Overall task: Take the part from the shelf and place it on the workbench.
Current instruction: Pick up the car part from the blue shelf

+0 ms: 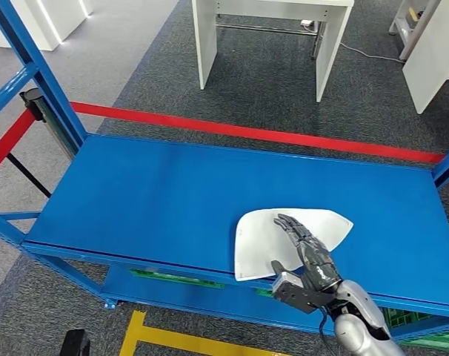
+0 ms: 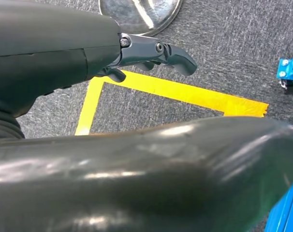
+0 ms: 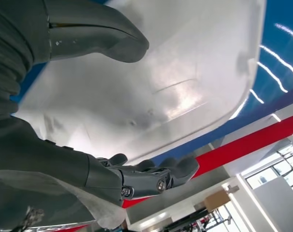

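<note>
On the shelf: an inventory of this moment, label by label.

Part: white part (image 1: 267, 241), a flat, thin panel with one rounded end and one tapering end; it lies on the blue shelf (image 1: 155, 200), close to the front edge, toward the robot's right side.

Part overhang: the near corner of the part appears to project just past the front lip of the shelf, which gives a thumb room to come underneath it.

Right hand: right hand (image 1: 306, 259) reaches in from below with its fingers (image 1: 292, 226) stretched out flat over the top face of the part, lying close together; the thumb sits low at the shelf edge.

Right hand, close view: the thumb and the darker fingers (image 3: 152, 176) are both on the same, near side of the panel, with no pinch set across the thin sheet.

Where to hold: judged, a flat sheet offers no other purchase than its edge.

Left hand: left hand (image 2: 156, 53) hangs over grey carpet and a yellow floor line (image 2: 181, 92), fingers loosely extended and holding nothing.

Counter: white counter (image 1: 267, 30) stands beyond the shelf and a red barrier belt (image 1: 255, 133), well apart from the part.

Writing: no brand, label or lettering can be read on anything here.
</note>
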Tool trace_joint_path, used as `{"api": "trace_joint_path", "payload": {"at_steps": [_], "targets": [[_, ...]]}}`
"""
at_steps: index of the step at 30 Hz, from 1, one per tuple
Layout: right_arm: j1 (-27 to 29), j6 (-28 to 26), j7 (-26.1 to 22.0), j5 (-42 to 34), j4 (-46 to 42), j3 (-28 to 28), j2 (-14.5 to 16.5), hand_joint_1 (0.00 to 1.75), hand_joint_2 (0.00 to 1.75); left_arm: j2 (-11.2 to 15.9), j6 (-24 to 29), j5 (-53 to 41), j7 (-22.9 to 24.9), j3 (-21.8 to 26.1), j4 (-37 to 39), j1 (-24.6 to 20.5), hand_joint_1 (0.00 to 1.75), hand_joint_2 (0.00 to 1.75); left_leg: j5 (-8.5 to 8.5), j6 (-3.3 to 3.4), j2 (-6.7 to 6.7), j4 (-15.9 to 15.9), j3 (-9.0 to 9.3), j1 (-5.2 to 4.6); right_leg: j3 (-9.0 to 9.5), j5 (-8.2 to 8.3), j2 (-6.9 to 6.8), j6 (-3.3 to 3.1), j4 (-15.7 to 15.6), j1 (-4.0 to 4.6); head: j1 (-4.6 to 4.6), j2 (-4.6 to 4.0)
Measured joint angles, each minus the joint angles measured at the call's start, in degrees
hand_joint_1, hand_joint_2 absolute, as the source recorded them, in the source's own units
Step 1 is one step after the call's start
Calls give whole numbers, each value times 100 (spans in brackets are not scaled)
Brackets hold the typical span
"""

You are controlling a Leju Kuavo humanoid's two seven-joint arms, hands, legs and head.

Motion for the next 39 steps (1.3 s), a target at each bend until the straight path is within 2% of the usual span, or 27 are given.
{"api": "trace_joint_path", "payload": {"at_steps": [5, 17, 22, 32, 39], "targets": [[-200, -20, -32, 78, 118, 44, -116, 0, 175, -2, -5, -4, 21, -18, 0, -7, 0, 0, 0, 0, 0, 1, 1, 1, 0, 0, -1, 0, 0, 1, 1, 1], [-206, -190, -176, 131, -101, 201, -161, 0, 175, -8, 0, 20, 24, -33, 0, -7, 0, 0, 0, 0, 0, 0, -1, 2, -1, -1, -1, 0, 0, 2, 2, 0], [-73, -346, -289, 131, -445, 267, -161, 0, 175, -8, 13, 59, 14, -32, 0, -1, 0, 0, 0, 0, -1, 0, -1, 2, -1, -1, -2, 0, 0, 2, 1, 0], [211, -182, -408, -33, -1046, 767, -164, 0, 175, -7, 28, 80, -7, -31, 0, 10, 0, 0, -1, 1, -1, -2, -2, 2, -2, -3, -2, 1, 0, 3, 1, 0], [358, -301, -179, -313, -1112, 861, -166, 0, 175, -7, 51, 117, -15, -28, 0, 30, 0, 0, -1, 1, -1, -1, -2, 2, -1, -2, -2, 1, 0, 2, 1, 0]]}}
